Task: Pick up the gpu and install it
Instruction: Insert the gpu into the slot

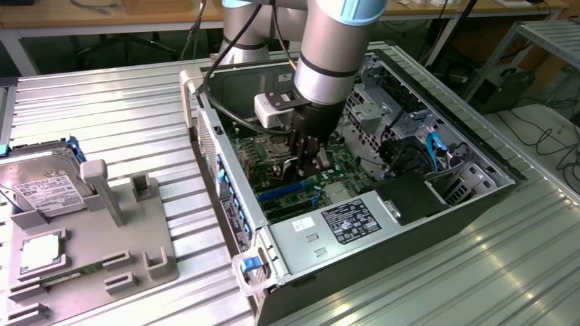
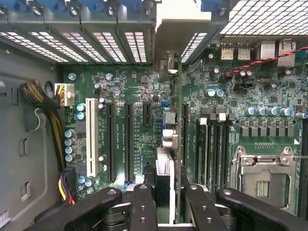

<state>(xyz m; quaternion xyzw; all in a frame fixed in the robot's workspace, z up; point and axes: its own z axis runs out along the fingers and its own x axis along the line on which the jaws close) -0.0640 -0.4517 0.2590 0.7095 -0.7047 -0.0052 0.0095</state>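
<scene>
- The gpu (image 2: 167, 144), seen edge-on at lower centre, has a bright metal bracket and a thin dark board.
- The gripper (image 2: 163, 204) is matt black, its fingers (image 2: 143, 207) studded with small screws.
- The motherboard (image 2: 144, 96) is green, with glossy black and white plastic slots.
- The computer case (image 1: 231, 204) at centre is bare grey sheet metal.
- The table (image 1: 109, 109) is ribbed, shiny aluminium.
- The fixture tray (image 1: 136, 238) at lower left is matt grey plastic.

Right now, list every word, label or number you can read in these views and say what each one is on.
None can be read.
Power supply label: black sticker with white print, too small to read.
Hard drive label: white sticker, print blurred.
Motherboard: white silkscreen lettering beside the expansion slots, too fine to read.
Gpu in the pincer: seen edge-on, no text shows.
</scene>
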